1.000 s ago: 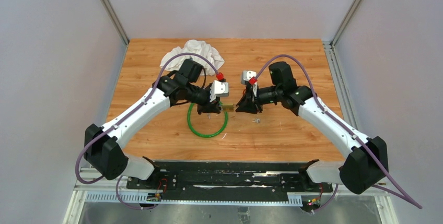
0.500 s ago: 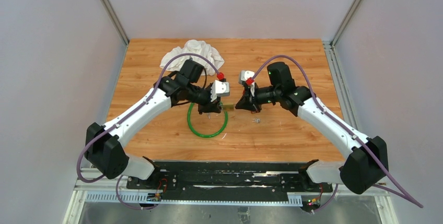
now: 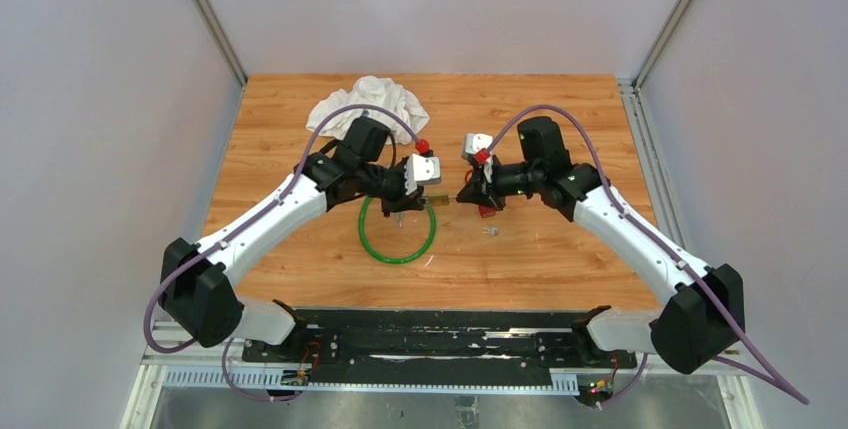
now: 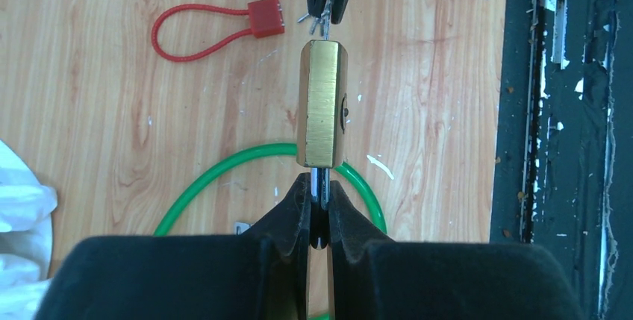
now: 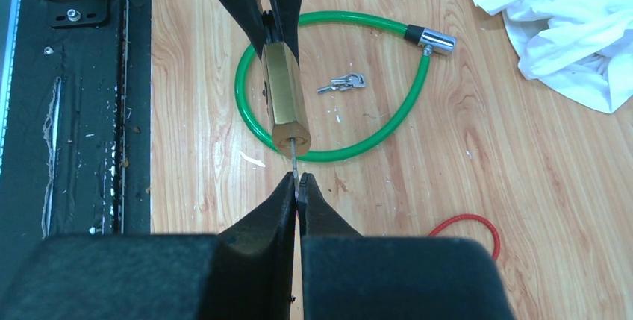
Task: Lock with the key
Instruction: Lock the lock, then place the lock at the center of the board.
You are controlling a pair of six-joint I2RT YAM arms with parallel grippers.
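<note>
A brass padlock (image 4: 322,104) hangs in the air between my two grippers, above a green cable loop. My left gripper (image 4: 319,189) is shut on the padlock's steel shackle. My right gripper (image 5: 298,182) is shut on a small key (image 5: 295,162), whose blade is in the keyhole at the padlock's (image 5: 286,100) bottom end. In the top view the padlock (image 3: 440,200) sits between the left gripper (image 3: 410,204) and the right gripper (image 3: 470,198) at the table's middle.
A green cable lock (image 5: 336,152) with a chrome end lies under the padlock, with spare keys (image 5: 342,82) inside its loop. A red cable lock (image 4: 216,25) lies near the right gripper. A white cloth (image 3: 368,99) lies at the back. A black rail (image 3: 430,334) runs along the near edge.
Both grippers and the padlock have shifted slightly away from the near edge. The left grip is unchanged; the right gripper has closed.
</note>
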